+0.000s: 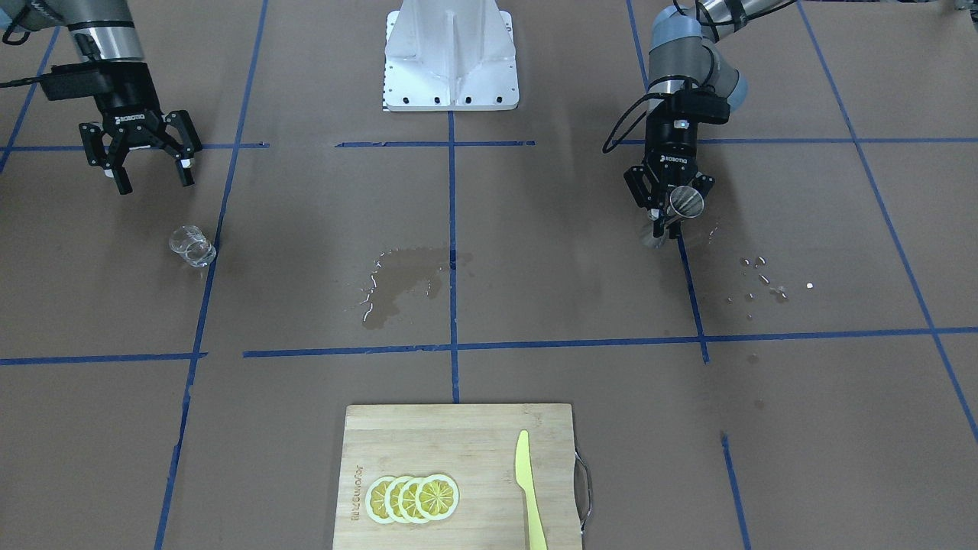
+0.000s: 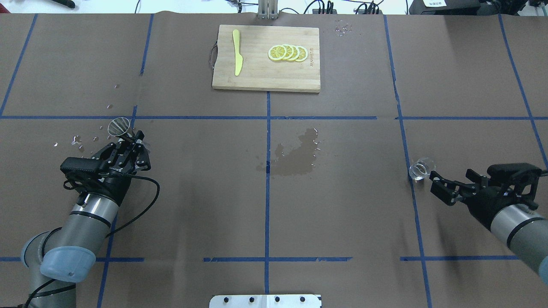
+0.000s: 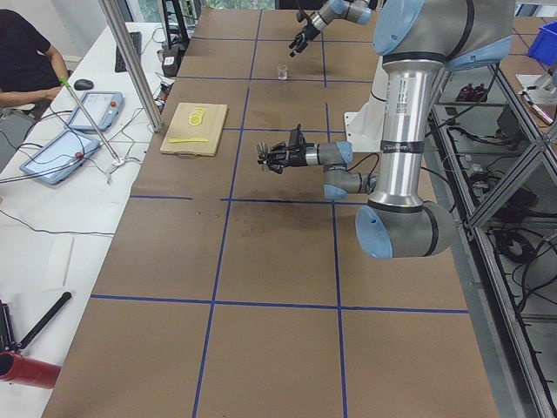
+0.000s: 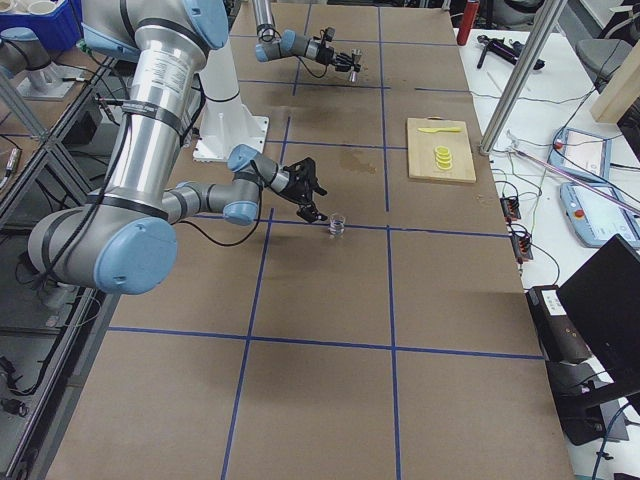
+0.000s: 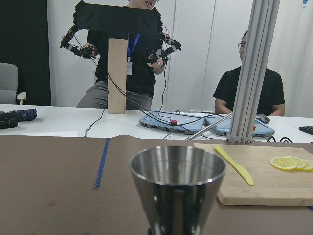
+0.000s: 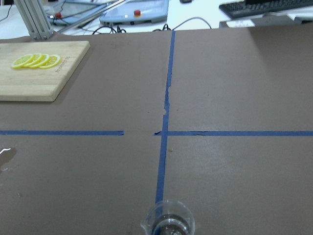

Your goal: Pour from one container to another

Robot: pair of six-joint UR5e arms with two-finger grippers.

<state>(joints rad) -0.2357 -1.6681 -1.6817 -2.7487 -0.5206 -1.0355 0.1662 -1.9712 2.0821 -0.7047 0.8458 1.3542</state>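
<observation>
Clear short glass tumbler (image 1: 191, 246) likely wanted a level mid-wall grasp by the splayed right gripper (image 1: 153, 180); left gripper (image 1: 666, 215) clasped the grey steel hourglass jigger (image 1: 684, 202).

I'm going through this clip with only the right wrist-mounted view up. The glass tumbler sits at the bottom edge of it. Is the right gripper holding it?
Observer: No. The front-facing view shows the right gripper open, its fingers clear of the tumbler, which stands on the table.
Operator: Where is the jigger?
Observer: In the left gripper, which is shut on the jigger at the table's other side.
Operator: Any spill I can't see?
Observer: Yes. There is a wet patch near the table's middle.
</observation>
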